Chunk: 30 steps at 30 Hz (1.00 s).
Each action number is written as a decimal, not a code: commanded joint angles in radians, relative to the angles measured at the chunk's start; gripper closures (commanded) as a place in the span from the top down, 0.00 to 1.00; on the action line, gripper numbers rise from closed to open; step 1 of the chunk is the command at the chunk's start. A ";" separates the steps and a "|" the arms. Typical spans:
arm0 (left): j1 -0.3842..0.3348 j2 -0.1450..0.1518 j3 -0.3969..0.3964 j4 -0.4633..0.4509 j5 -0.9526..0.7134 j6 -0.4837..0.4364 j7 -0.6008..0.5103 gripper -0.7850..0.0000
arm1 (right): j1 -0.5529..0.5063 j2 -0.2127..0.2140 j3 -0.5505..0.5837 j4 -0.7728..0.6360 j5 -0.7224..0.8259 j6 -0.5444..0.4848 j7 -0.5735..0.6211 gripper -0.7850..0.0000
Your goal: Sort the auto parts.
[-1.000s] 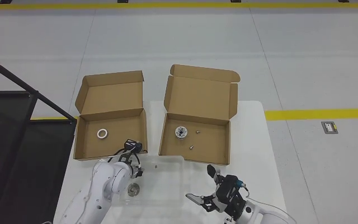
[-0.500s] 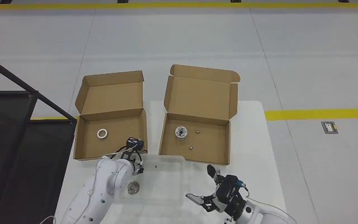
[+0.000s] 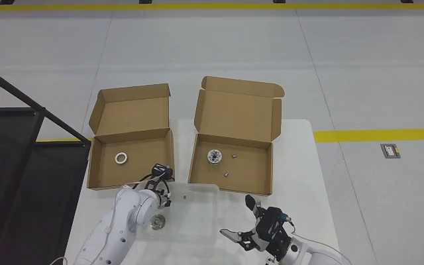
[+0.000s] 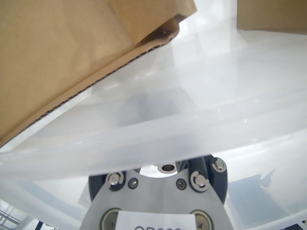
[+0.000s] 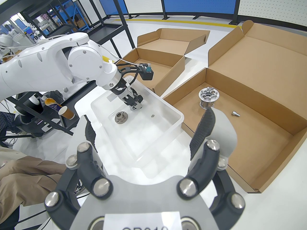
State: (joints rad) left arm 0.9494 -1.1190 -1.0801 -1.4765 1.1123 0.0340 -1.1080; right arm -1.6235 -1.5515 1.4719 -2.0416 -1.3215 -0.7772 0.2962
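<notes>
My left gripper hangs inside the clear plastic bin, at the end nearest the cardboard boxes. It is shut on a small metal part with a hole in it. A flanged metal part lies on the bin floor beside it, with a tiny dark piece further along. My right gripper stands open and empty over the table by the bin's other end.
The left cardboard box holds a metal ring. The right box holds a round hub and two small bolts. A black rack stands left of the table.
My left gripper has shifted a little toward the boxes inside the bin. The right arm has stayed where it was.
</notes>
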 commanded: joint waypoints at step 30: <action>0.306 0.072 -0.482 -0.386 -0.502 -0.300 0.061 0.00 | 0.000 0.000 0.000 0.000 0.000 0.000 0.000 1.00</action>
State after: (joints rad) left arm 1.2488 -1.0494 -1.5405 -1.8598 0.6433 -0.2545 -1.0484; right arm -1.6235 -1.5515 1.4719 -2.0416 -1.3215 -0.7772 0.2962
